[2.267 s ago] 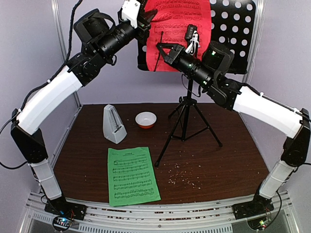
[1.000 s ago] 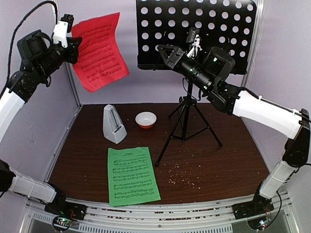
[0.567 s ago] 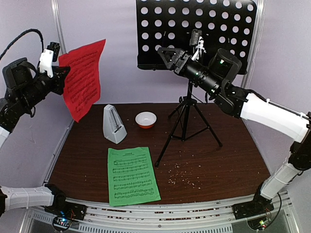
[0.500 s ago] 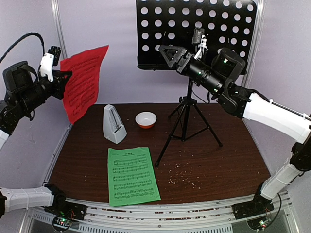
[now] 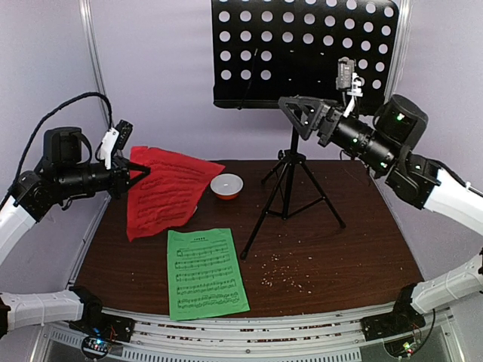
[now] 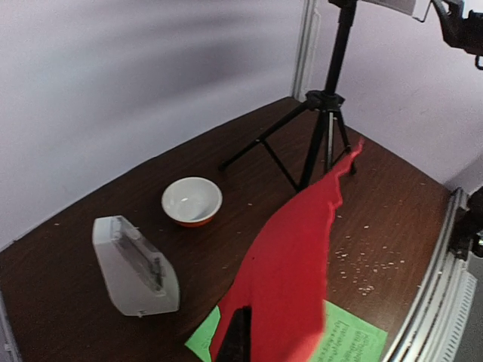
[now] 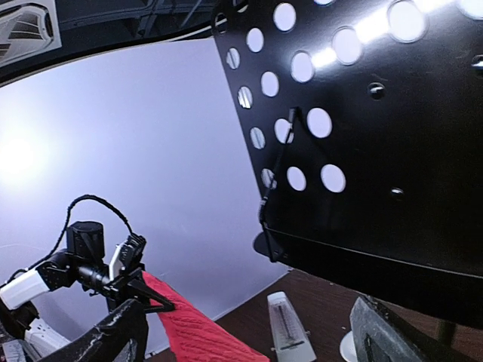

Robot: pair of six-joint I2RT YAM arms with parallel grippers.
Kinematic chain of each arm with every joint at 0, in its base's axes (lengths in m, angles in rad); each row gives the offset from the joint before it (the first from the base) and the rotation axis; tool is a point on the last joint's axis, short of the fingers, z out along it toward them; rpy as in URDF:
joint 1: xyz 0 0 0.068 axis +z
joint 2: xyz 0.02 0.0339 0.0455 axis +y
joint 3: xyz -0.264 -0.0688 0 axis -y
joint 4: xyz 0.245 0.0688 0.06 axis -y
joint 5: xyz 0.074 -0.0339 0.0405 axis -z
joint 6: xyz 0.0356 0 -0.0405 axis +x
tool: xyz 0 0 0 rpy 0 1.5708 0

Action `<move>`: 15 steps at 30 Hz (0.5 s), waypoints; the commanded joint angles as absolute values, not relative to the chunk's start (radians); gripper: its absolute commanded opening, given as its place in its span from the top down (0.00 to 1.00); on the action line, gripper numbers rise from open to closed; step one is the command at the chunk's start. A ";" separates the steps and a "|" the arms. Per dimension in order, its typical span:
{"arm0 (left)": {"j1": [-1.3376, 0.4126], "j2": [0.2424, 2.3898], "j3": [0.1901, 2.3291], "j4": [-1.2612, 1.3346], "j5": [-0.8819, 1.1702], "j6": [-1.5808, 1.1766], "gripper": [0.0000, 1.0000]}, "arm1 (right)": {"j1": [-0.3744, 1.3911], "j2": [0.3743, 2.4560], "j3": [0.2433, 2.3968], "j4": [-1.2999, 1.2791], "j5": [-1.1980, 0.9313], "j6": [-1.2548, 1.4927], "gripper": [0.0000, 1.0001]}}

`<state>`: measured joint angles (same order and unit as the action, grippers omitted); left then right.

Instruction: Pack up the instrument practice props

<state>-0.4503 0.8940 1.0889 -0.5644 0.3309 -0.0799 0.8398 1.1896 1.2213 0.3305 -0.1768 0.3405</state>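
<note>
1. Left fingers (image 5: pixel 138 174) pinch the red paper music sheet (image 5: pixel 170 192), which hangs low over the table's (image 5: pixel 362 249) far-left corner.
2. Recommended: lay it squarely on the green paper music sheet (image 5: pixel 205 273) by the near edge, then release.
3. Right fingers (image 5: pixel 296 102) wide, empty, below the black perforated stand desk (image 5: pixel 302 53).

Red sheet-music page (image 5: pixel 167 188), table's left edge: black staves and notes across it. Green sheet-music page (image 5: pixel 206 273), near edge: bright green, same black notation. Music stand desk (image 5: pixel 302 53): black, regular grid of round holes; tripod (image 5: pixel 290 188) black too. Metronome (image 6: pixel 134 265): pale grey-white, clear front. Bowl (image 5: pixel 226 185): white inside, orange outside. Table (image 5: pixel 362 241): dark brown, speckled with pale crumbs (image 5: pixel 281 275).
</note>
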 commanded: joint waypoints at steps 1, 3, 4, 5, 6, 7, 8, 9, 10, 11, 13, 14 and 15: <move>-0.445 0.912 1.066 -0.507 0.601 -0.194 1.00 | 0.835 1.069 1.122 0.205 0.061 0.229 0.04; -0.444 0.935 1.050 -0.497 0.704 -0.272 1.00 | 0.835 1.005 1.035 0.203 0.185 0.217 0.04; -0.445 0.947 1.030 -0.491 0.727 -0.309 1.00 | 0.835 0.970 0.982 0.230 0.209 0.209 0.03; -0.444 0.948 1.014 -0.478 0.742 -0.348 1.00 | 0.835 0.934 0.932 0.259 0.226 0.208 0.01; -0.445 0.946 0.989 -0.457 0.749 -0.384 1.00 | 0.834 0.894 0.878 0.290 0.242 0.213 0.00; -0.445 0.940 0.955 -0.428 0.750 -0.426 1.00 | 0.833 0.862 0.834 0.307 0.257 0.219 0.00; -0.444 0.931 0.912 -0.392 0.757 -0.467 1.00 | 0.830 0.828 0.792 0.315 0.278 0.226 0.00; -0.444 0.918 0.865 -0.343 0.761 -0.511 1.00 | 0.827 0.800 0.755 0.314 0.309 0.236 0.00; -0.445 0.907 0.788 -0.290 0.760 -0.564 1.00 | 0.825 0.777 0.726 0.306 0.345 0.244 0.00; -0.445 0.895 0.734 -0.232 0.754 -0.613 1.00 | 0.819 0.758 0.700 0.293 0.382 0.252 0.00; -0.444 0.884 0.621 -0.141 0.726 -0.686 1.00 | 0.804 0.737 0.666 0.255 0.435 0.264 0.00; -0.443 0.886 0.574 -0.107 0.706 -0.715 1.00 | 0.796 0.733 0.657 0.232 0.455 0.277 0.00; -0.442 0.892 0.532 -0.071 0.684 -0.733 1.00 | 0.789 0.732 0.651 0.211 0.470 0.287 0.00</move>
<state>-0.4503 0.8978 0.6613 -0.2893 0.7044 -0.5495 0.8154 0.7589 0.6781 0.2527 0.3183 0.2481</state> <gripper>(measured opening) 0.008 1.000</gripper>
